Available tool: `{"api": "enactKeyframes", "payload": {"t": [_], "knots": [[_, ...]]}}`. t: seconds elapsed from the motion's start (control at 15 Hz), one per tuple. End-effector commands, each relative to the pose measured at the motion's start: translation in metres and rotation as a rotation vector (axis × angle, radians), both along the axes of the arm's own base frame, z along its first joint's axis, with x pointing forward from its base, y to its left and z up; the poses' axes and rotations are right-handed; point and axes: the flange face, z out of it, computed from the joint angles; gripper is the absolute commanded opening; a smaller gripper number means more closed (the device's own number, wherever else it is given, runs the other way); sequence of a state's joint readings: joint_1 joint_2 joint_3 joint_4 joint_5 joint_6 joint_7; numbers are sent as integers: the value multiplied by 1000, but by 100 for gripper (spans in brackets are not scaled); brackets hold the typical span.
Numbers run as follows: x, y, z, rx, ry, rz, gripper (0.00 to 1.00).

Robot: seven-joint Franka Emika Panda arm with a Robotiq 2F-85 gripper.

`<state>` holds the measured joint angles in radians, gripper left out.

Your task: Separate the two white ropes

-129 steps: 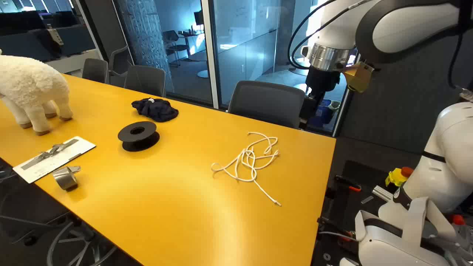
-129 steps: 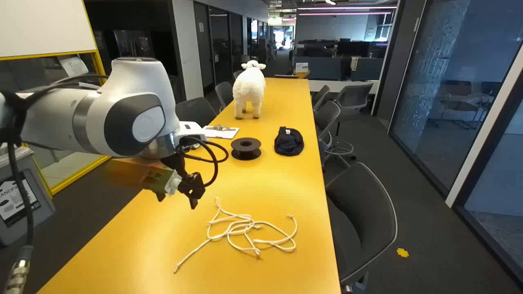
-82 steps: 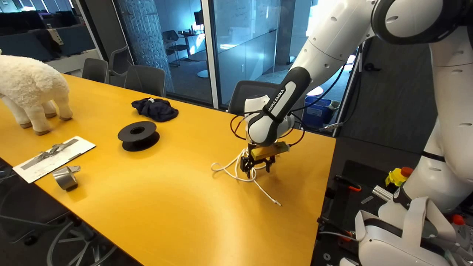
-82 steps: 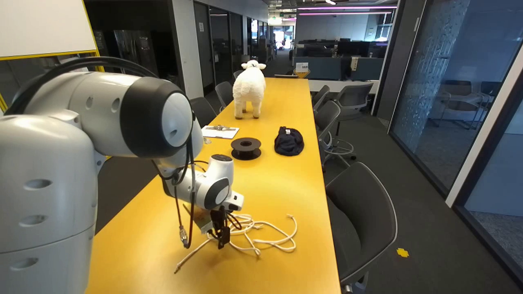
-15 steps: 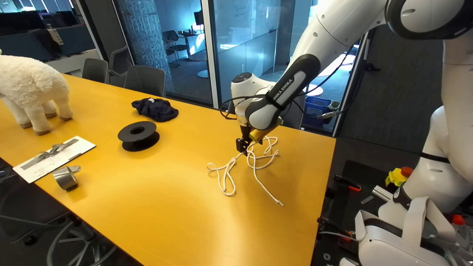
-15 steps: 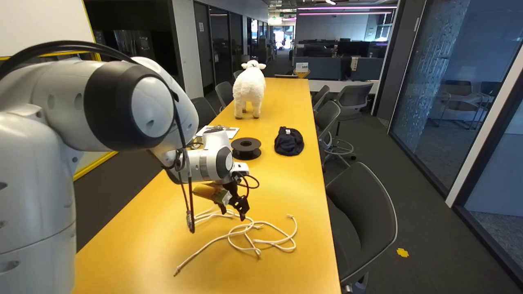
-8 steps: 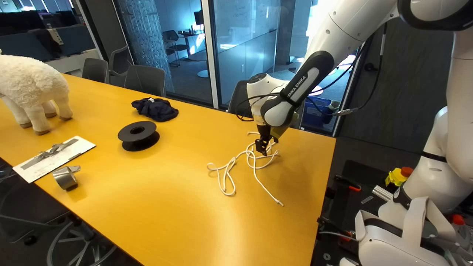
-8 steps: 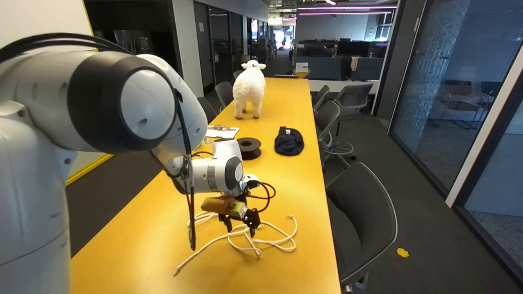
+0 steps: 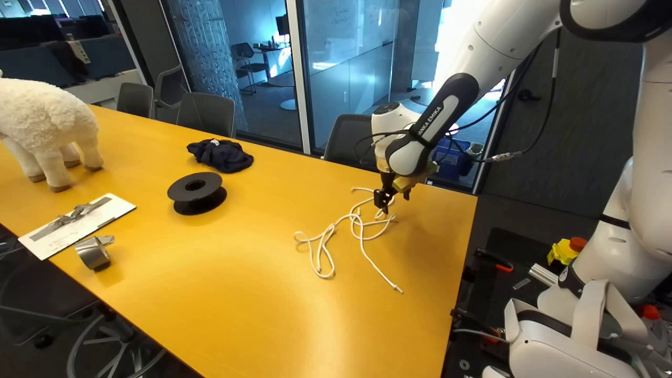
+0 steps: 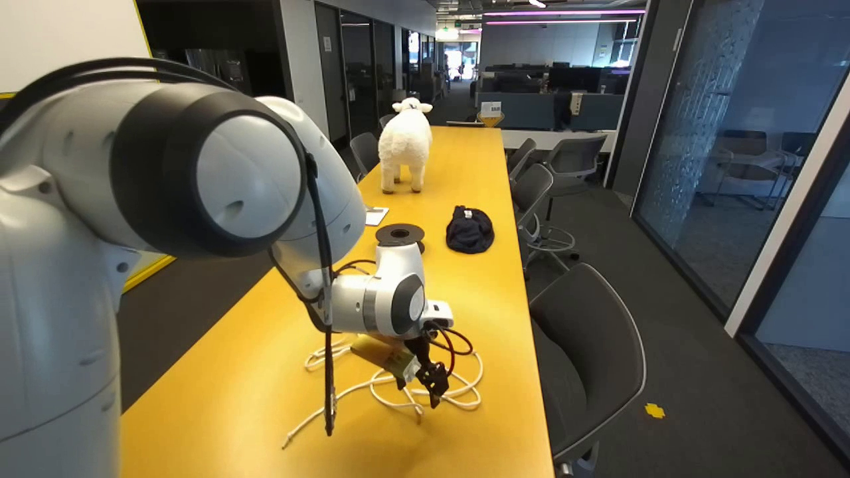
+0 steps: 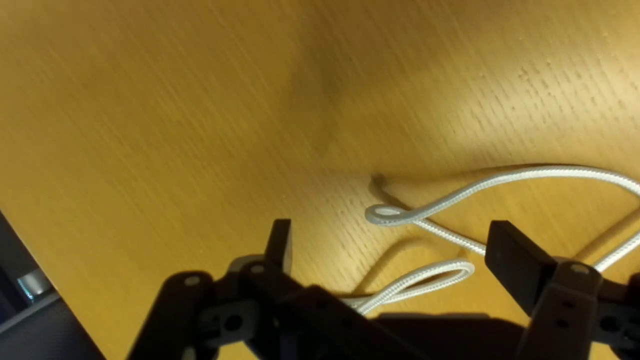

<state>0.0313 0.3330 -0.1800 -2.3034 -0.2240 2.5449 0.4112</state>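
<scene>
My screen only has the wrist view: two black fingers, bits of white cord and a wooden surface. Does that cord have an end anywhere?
Observer: Yes. In both exterior views, one loose end of the white ropes lies stretched out on the table, clear of the fingers.

Visitor: Ooh! Are the ropes apart already, then?

Observer: It doesn't look so. In an exterior view, strands cross at more than one spot in the tangle, though I can't tell which strand belongs to which rope.

Visitor: And is anything funny sharing that table with them?

Observer: A fluffy white sheep figure stands farther along it.
</scene>
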Motion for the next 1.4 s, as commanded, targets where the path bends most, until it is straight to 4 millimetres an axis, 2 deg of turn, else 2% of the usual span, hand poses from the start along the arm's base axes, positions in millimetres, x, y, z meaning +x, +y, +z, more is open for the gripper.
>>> {"api": "enactKeyframes", "payload": {"t": [0.0, 0.2, 0.6, 0.93, 1.33], "knots": [[-4, -3, -13, 4, -30, -145, 100], [-8, -3, -26, 9, -41, -254, 100], [-3, -12, -40, 19, -134, -419, 100], [-7, -19, -47, -11, -120, -482, 100], [-13, -16, -50, 3, -60, -518, 100]]}}
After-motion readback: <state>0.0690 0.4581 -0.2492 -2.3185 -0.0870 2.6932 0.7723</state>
